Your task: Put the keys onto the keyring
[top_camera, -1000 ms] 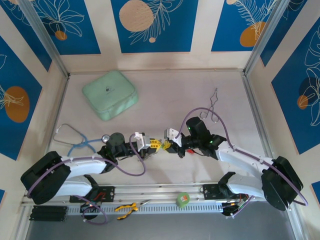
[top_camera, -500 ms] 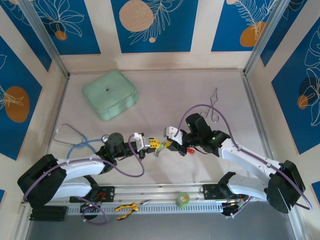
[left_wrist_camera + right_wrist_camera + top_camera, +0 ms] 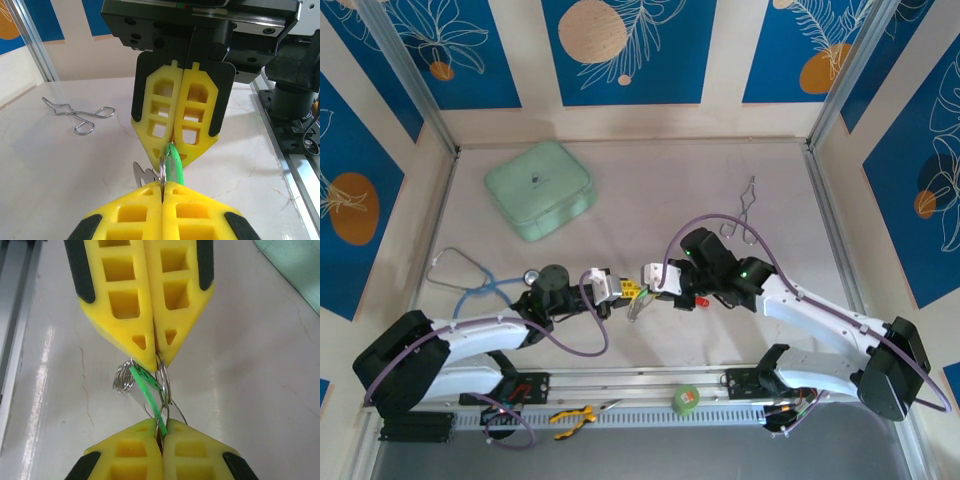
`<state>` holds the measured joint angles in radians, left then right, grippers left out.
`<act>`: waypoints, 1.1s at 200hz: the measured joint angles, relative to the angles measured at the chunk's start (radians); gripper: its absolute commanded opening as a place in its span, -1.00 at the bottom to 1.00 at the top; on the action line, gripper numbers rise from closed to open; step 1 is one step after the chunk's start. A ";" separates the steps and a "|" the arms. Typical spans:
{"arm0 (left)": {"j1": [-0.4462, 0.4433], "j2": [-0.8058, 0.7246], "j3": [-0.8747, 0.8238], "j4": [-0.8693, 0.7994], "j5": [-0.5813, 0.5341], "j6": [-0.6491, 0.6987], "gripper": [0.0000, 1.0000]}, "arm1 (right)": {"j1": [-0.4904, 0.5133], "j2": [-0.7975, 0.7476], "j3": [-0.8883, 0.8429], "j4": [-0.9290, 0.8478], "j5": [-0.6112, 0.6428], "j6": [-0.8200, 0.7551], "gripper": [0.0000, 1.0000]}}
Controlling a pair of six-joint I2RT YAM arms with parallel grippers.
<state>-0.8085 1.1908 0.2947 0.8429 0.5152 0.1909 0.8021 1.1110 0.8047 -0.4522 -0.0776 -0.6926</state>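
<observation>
The left end effector (image 3: 162,197) and the right end effector (image 3: 161,432) meet tip to tip above the middle of the surface (image 3: 720,160), slightly towards the near side. Both have their yellow fingers pressed fully together. Between the two tips hangs the keyring (image 3: 165,382), a cluster of thin silver wire rings. Its loops run into the closed seam of each end effector, so both are pinched on it. The green key (image 3: 146,387) sits in the same cluster, its green part slanting across the gap between the tips. A silver key blade (image 3: 142,175) pokes out to one side just below the rings. In the overhead view the bundle dangles clear of the surface. A small red-headed key (image 3: 701,299) lies on the surface just right of the tips, beside the right arm's wrist. A mint-green case (image 3: 540,188) sits far left, a stethoscope (image 3: 460,272) near left, and metal tongs (image 3: 80,117) far right. A green tape roll (image 3: 687,399) and yellow-handled pliers (image 3: 572,415) rest on the near rail
</observation>
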 measured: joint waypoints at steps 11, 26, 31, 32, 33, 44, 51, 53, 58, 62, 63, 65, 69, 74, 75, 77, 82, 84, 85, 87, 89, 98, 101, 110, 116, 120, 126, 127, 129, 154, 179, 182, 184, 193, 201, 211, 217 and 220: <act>0.000 0.000 0.000 0.000 0.000 0.000 -1.00 | 0.003 0.001 0.005 -0.006 0.006 -0.015 -1.00; 0.000 0.000 0.000 0.001 0.000 0.002 -0.54 | 0.004 0.001 0.007 -0.008 0.008 -0.023 -1.00; 0.000 0.000 0.000 0.001 0.000 0.003 -0.37 | 0.004 0.001 0.007 -0.008 0.008 -0.023 -1.00; 0.000 0.000 0.000 0.002 -0.001 0.004 -0.36 | 0.004 0.001 0.008 -0.009 0.008 -0.023 -1.00; 0.000 0.000 0.000 0.002 -0.001 0.003 -0.33 | 0.004 0.001 0.008 -0.010 0.008 -0.023 -1.00; 0.000 0.000 0.000 0.002 -0.014 -0.002 -0.15 | 0.000 0.001 0.009 -0.016 0.016 -0.022 -1.00; 0.000 0.000 -0.002 0.005 -0.024 -0.003 -0.04 | -0.003 0.001 0.011 -0.020 0.023 -0.022 -1.00; 0.000 -0.001 -0.003 0.008 -0.027 -0.003 0.00 | -0.004 0.001 0.012 -0.022 0.023 -0.022 -1.00; 0.000 -0.003 -0.008 0.014 -0.035 -0.005 0.06 | -0.006 0.001 0.014 -0.025 0.024 -0.021 -1.00; 0.000 -0.007 -0.014 0.020 -0.044 -0.013 0.09 | -0.007 0.001 0.017 -0.028 0.026 -0.021 -1.00; 0.000 -0.008 -0.015 0.022 -0.046 -0.014 0.09 | -0.008 0.001 0.018 -0.030 0.027 -0.022 -1.00; 0.000 -0.011 -0.020 0.024 -0.051 -0.009 0.10 | -0.008 0.002 0.019 -0.032 0.027 -0.021 -1.00; 0.000 -0.017 -0.029 0.032 -0.058 -0.016 0.11 | -0.010 0.002 0.023 -0.035 0.027 -0.021 -1.00; 0.000 -0.027 -0.040 0.037 -0.071 -0.018 0.12 | -0.010 0.004 0.027 -0.039 0.029 -0.021 -1.00; 0.000 -0.030 -0.043 0.039 -0.074 -0.020 0.13 | -0.010 0.004 0.029 -0.039 0.029 -0.021 -1.00; 0.000 -0.034 -0.047 0.040 -0.076 -0.021 0.13 | -0.011 0.005 0.030 -0.040 0.030 -0.021 -1.00; 0.000 -0.048 -0.061 0.043 -0.090 -0.025 0.13 | -0.012 0.006 0.036 -0.042 0.030 -0.021 -1.00; 0.000 -0.052 -0.065 0.045 -0.093 -0.026 0.13 | -0.013 0.008 0.038 -0.043 0.030 -0.021 -1.00; 0.000 -0.057 -0.068 0.046 -0.097 -0.026 0.13 | -0.013 0.008 0.039 -0.043 0.030 -0.021 -1.00; 0.000 -0.062 -0.073 0.048 -0.102 -0.026 0.13 | -0.013 0.010 0.041 -0.045 0.030 -0.021 -1.00; 0.000 -0.068 -0.078 0.049 -0.107 -0.027 0.13 | -0.014 0.011 0.044 -0.046 0.030 -0.021 -1.00; 0.000 -0.097 -0.097 0.055 -0.131 -0.032 0.13 | -0.014 0.021 0.057 -0.048 0.029 -0.021 -1.00; 0.000 -0.105 -0.102 0.055 -0.140 -0.033 0.13 | -0.015 0.025 0.061 -0.049 0.029 -0.021 -1.00; 0.000 -0.135 -0.117 0.057 -0.170 -0.036 0.13 | -0.017 0.040 0.076 -0.049 0.028 -0.020 -1.00; 0.000 -0.158 -0.127 0.058 -0.195 -0.037 0.13 | -0.017 0.053 0.085 -0.045 0.026 -0.017 -1.00; 0.000 -0.173 -0.132 0.057 -0.211 -0.039 0.13 | -0.017 0.065 0.093 -0.042 0.025 -0.017 -1.00; 0.000 -0.197 -0.140 0.057 -0.245 -0.040 0.15 | -0.017 0.083 0.105 -0.035 0.021 -0.014 -1.00; 0.000 -0.200 -0.141 0.057 -0.249 -0.040 0.16 | -0.017 0.085 0.106 -0.035 0.021 -0.014 -1.00; 0.000 -0.208 -0.143 0.056 -0.263 -0.042 0.16 | -0.017 0.092 0.111 -0.034 0.019 -0.013 -1.00; 0.000 -0.323 -0.161 0.045 -0.426 -0.050 0.17 | -0.011 0.202 0.204 -0.002 -0.005 -0.002 -1.00; 0.000 -0.465 -0.166 0.007 -0.619 -0.051 0.17 | 0.013 0.334 0.335 0.066 -0.031 0.010 -1.00; 0.000 -0.484 -0.167 0.002 -0.643 -0.051 0.17 | 0.017 0.349 0.352 0.074 -0.034 0.012 -1.00; 0.000 -0.496 -0.168 0.000 -0.660 -0.051 0.17 | 0.019 0.360 0.364 0.082 -0.035 0.013 -1.00; 0.000 -0.556 -0.172 -0.017 -0.732 -0.051 0.17 | 0.027 0.409 0.412 0.112 -0.043 0.017 -1.00; 0.000 -0.609 -0.177 -0.035 -0.791 -0.052 0.17 | 0.030 0.454 0.455 0.141 -0.050 0.021 -1.00; 0.000 -0.672 -0.179 -0.068 -0.855 -0.052 0.17 | 0.034 0.505 0.501 0.176 -0.056 0.024 -1.00; 0.000 -0.716 -0.180 -0.092 -0.887 -0.052 0.17 | 0.035 0.537 0.526 0.195 -0.061 0.025 -1.00; 0.000 -0.733 -0.180 -0.102 -0.900 -0.052 0.16 | 0.035 0.551 0.534 0.205 -0.063 0.025 -1.00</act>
<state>-0.8085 0.4580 0.1146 0.7410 -0.3851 0.1390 0.8375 1.6619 1.3384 -0.2474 -0.1406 -0.6674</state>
